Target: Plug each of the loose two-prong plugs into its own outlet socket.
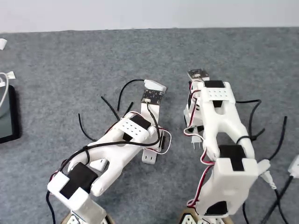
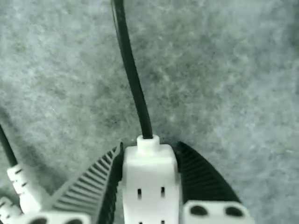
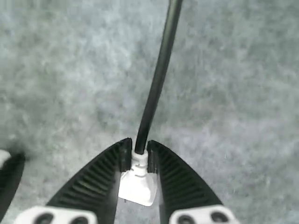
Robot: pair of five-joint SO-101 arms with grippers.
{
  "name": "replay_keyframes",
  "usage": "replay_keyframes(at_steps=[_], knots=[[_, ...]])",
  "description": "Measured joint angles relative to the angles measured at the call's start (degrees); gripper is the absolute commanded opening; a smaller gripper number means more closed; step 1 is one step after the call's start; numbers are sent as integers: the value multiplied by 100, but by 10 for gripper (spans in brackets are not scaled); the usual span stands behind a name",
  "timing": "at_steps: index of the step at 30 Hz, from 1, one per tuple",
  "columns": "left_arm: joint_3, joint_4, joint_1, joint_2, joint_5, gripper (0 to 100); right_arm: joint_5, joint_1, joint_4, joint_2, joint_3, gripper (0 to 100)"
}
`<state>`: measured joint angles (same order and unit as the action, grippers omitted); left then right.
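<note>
In the left wrist view my left gripper [image 2: 149,147] is closing on a white outlet socket [image 2: 150,182]; two slots show on its upper face, and its black cord [image 2: 133,79] runs away over the grey carpet. My right gripper [image 3: 138,150] is shut on a small white plug [image 3: 138,184] where its black cord [image 3: 159,79] joins it. From above, the socket's white end [image 1: 150,157] sticks out below the left arm. The plug's two prongs [image 1: 196,143] point toward the arm bases beside the right arm, about a hand's width from the socket.
Another white plug [image 2: 21,184] on a black cord lies close beside the left gripper. More white plugs [image 1: 268,177] and black cords trail at the far right of the carpet. A dark flat device [image 1: 7,114] lies at the left edge.
</note>
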<state>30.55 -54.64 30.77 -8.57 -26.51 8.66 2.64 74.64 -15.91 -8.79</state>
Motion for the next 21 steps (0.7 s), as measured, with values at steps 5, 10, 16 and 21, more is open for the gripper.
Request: replay_keyframes(at_steps=[5,10,16,21], knots=[[0,0,18,0,176,14,-9,35,-255,554,-598,8],[-62,132,35,0,-519,14,-9,44,-448,1002,-905,8],[-281,281,202,-9,-1565,17,-9,62,-536,1090,-1011,8],[-325,281,202,-9,-1574,19,-9,53,-536,1090,-1011,8]])
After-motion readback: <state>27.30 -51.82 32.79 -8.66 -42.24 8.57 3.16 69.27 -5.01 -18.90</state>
